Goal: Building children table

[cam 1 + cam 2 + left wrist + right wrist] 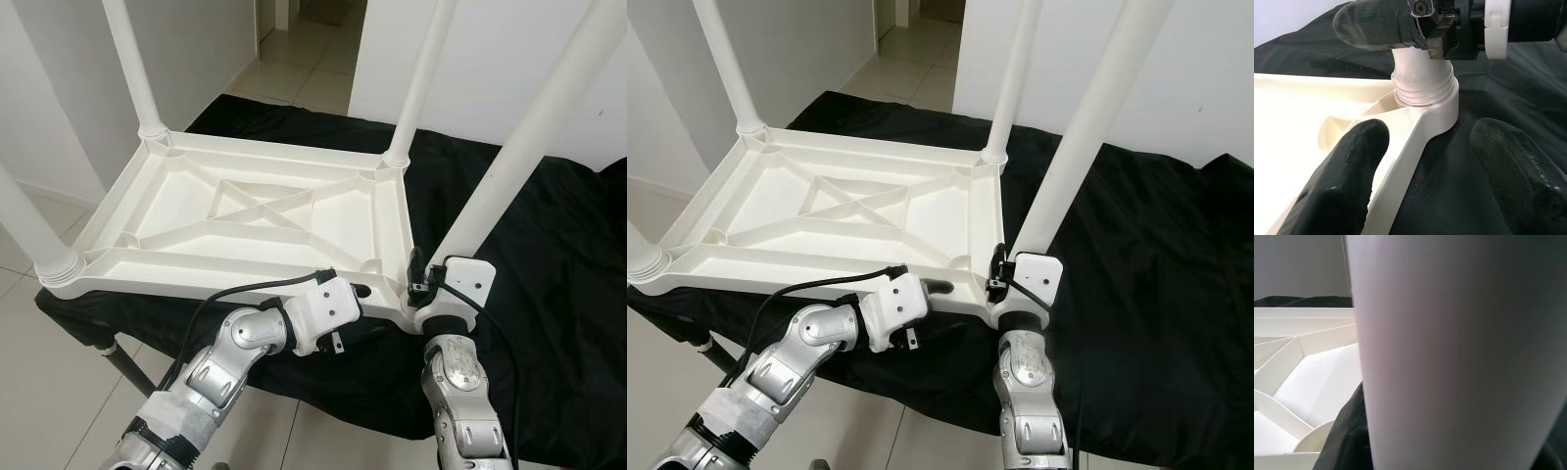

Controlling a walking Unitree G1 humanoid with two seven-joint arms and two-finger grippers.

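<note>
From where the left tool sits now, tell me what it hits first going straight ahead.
Probably the corner socket of the upturned tabletop, with the leg screwed into it. The left tool straddles the rim, open; depth is hard to judge.

This looks like a room in a home. The floor is laid with large pale glossy ceramic tiles (294,78) with thin grout lines, and plain white painted walls (509,59) rise around the work spot. Between the walls an open doorway (323,29) leads into a further tiled passage. A desk draped in a loose, wrinkled black cloth (558,255) stands on dark metal legs (127,367), an improvised set-up rather than fitted workshop furniture.
</note>
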